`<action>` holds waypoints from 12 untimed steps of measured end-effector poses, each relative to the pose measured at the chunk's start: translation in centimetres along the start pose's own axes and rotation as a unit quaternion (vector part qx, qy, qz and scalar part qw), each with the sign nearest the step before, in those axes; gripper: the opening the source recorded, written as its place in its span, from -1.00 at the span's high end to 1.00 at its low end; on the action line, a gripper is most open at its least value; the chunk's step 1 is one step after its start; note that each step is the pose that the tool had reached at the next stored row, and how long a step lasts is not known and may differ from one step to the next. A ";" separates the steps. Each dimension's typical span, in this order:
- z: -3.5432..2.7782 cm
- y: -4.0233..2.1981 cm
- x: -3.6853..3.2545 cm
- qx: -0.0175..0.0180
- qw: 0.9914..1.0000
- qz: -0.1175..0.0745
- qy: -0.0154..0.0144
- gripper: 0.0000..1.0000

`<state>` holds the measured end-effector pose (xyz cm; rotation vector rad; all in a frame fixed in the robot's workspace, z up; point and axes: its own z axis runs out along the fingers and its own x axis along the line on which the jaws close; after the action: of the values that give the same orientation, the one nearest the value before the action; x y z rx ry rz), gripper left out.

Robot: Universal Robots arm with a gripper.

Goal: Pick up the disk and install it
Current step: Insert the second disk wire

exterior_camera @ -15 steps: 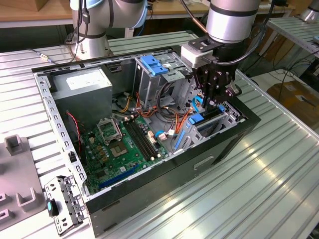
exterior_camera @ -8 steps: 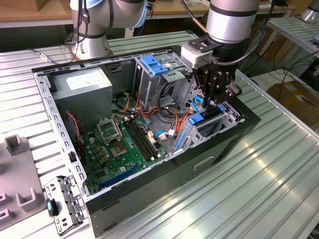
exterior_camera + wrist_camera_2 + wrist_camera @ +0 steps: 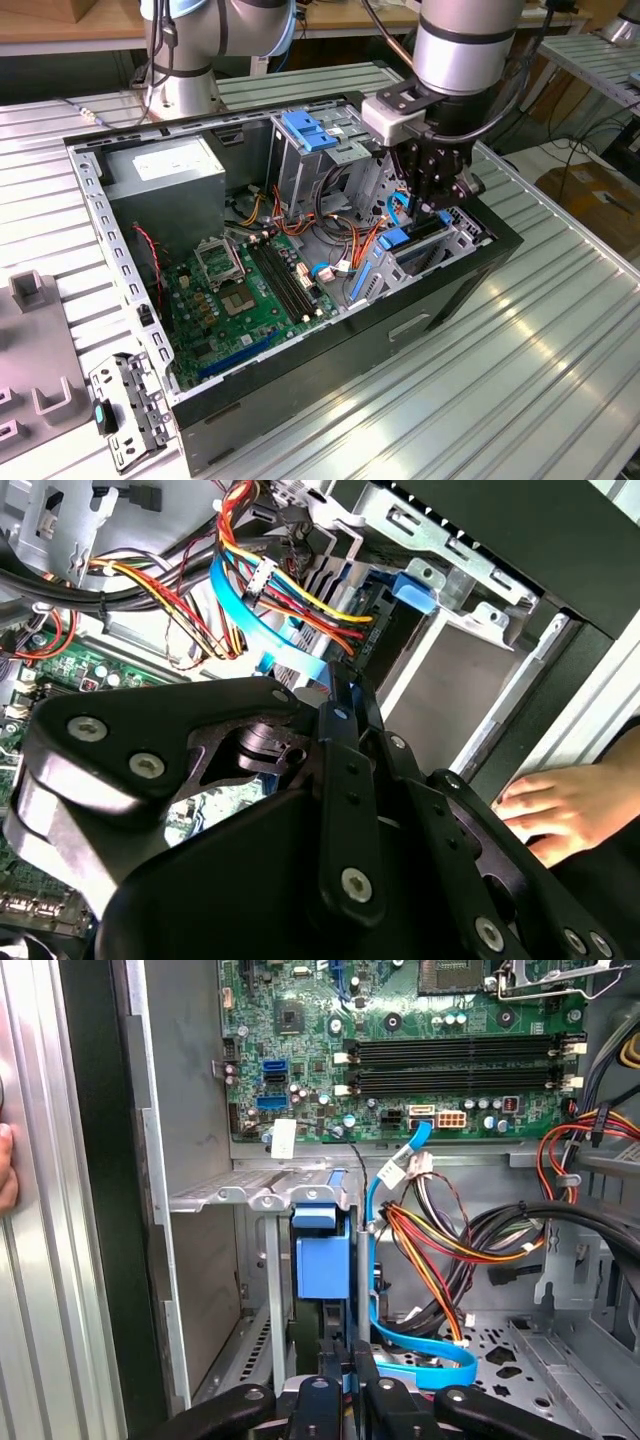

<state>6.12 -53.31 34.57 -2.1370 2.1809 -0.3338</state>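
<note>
Exterior view. Open black-and-grey metal computer case [image 3: 450, 290] lies on its side on the ribbed aluminium surface [image 3: 560, 350].
- In the case: a green motherboard [image 3: 240, 290] on the floor, and a large grey metal box with a white sticker [image 3: 165, 170] in the far corner on the exterior view's left.
- Also a tall grey metal cage with a light-blue plastic cap [image 3: 305, 130] and a tangle of orange, red and blue cables [image 3: 345, 235] mid-case.
- The disk [image 3: 415, 240], a dark drive with blue plastic side rails, stands on edge in the grey metal bay at the case's corner on the exterior view's right. It is seated low between the bay walls.
- The black gripper [image 3: 440, 200] hangs right over that bay, pointing down.
- A small grey bracket with a dark green tab [image 3: 125, 405] lies on the surface outside the case.

Second wrist view.
- Black gripper linkage close up. The jaws look brought together at the tip [image 3: 345, 685], with nothing seen between them.
- Beyond the tip are a flat light-blue cable [image 3: 260, 620] and yellow-red wires.
- A person's hand [image 3: 560, 810] rests on the aluminium surface's edge.

First wrist view.
- Gripper [image 3: 348, 1365] is just above the disk [image 3: 322, 1260], whose blue rail end shows edge-on in the bay slot. Whether the tips touch it, cannot tell.
- Motherboard [image 3: 400, 1060] beyond, blue cable [image 3: 420, 1360] looped beside the bay.
</note>
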 end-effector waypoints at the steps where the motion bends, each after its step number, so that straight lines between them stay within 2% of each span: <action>1: 0.04 0.02 0.03 0.000 1.000 0.000 0.000 0.68; 12: 0.37 0.10 0.11 0.000 1.000 0.001 -0.005 0.68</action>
<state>6.10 -53.46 34.20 -2.1315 2.1779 -0.3218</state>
